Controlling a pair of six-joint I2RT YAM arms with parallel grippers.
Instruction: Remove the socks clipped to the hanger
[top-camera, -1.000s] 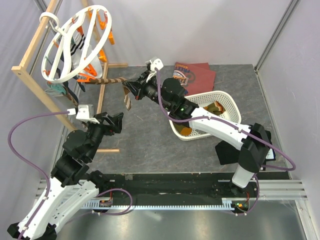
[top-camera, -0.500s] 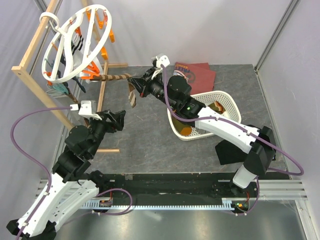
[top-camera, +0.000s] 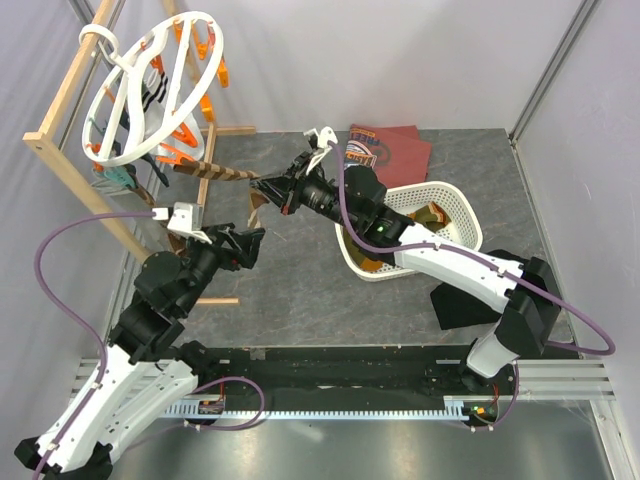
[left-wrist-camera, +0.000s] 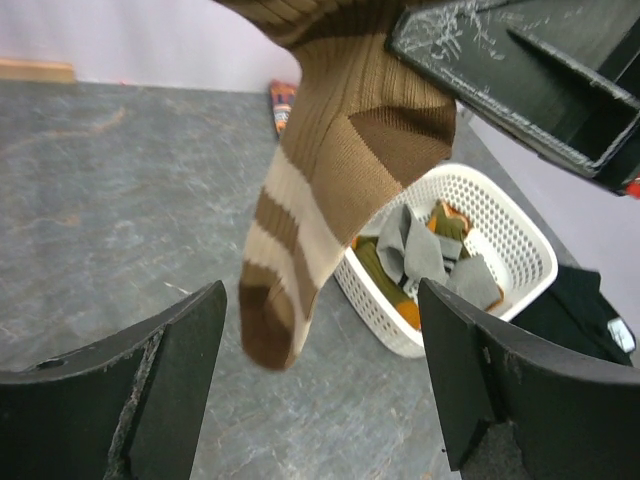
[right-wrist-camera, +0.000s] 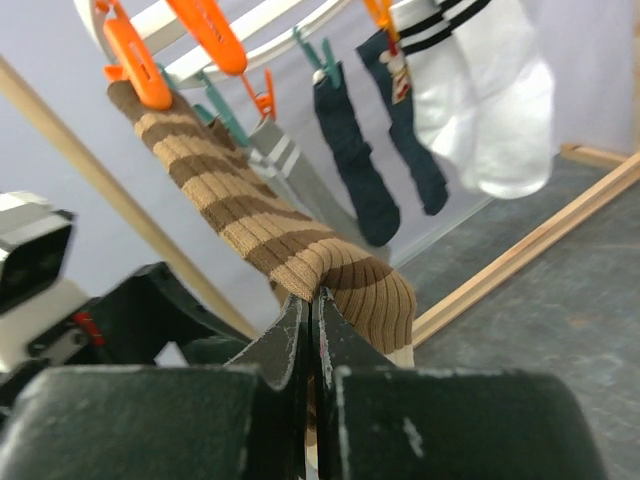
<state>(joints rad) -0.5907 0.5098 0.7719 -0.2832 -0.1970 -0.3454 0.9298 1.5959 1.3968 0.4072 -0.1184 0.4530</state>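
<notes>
Reaches the right arm (top-camera: 440, 262) forward and to the left across the middle, with the right gripper (top-camera: 268, 190) pinched tight on a brown striped sock (top-camera: 225, 172). Holds the left arm (top-camera: 150, 320) bent and raised, with the left gripper (top-camera: 252, 240) spread wide, gripping nothing, near the right one.

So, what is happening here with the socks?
The right gripper is shut on a brown striped sock and holds it stretched from the hanger, where an orange clip still grips its cuff. The left gripper is open near the hanging toe. Some socks already lie in the white basket.
</notes>
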